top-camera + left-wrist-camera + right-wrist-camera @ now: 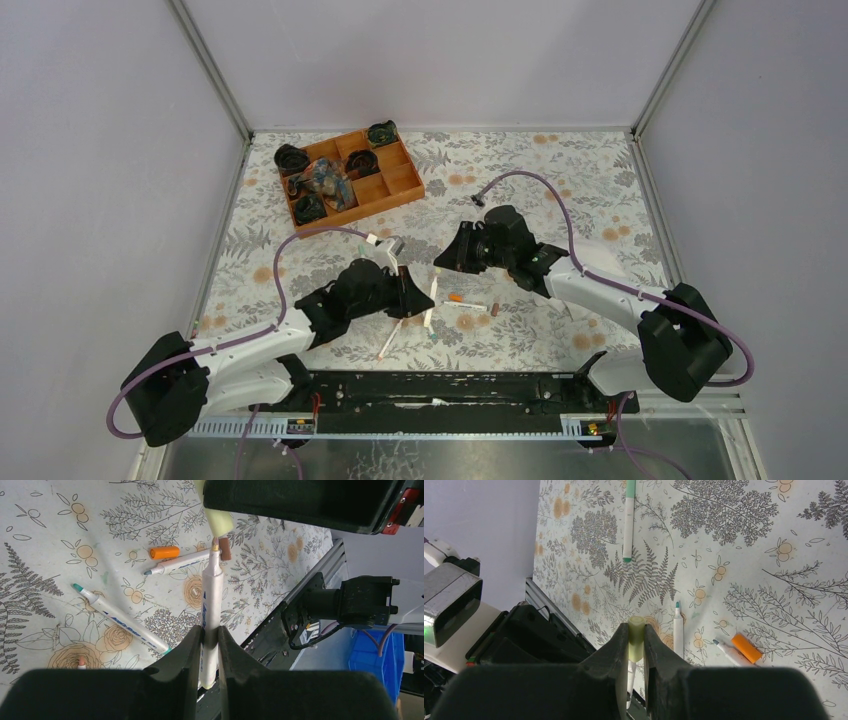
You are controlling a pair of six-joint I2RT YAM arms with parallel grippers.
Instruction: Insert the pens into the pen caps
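Observation:
My left gripper (210, 630) is shut on a white pen (210, 595), gripped near its rear end. The pen's small tip points up at the mouth of a yellowish pen cap (220, 522). That cap (636, 637) sits pinched between the fingers of my right gripper (636, 627), and the pen's barrel (630, 675) shows just behind it. In the top view the two grippers meet over the mat, the left (415, 290) and the right (447, 258). On the mat lie an orange cap (164, 552), a brown cap (226, 549), a pen (177, 563) and a teal-tipped pen (120, 617).
An orange compartment tray (400, 185) with dark objects stands at the back left. Another pen (628, 520) lies further out on the floral mat. A black rail (430, 390) runs along the near edge. Grey walls close in both sides.

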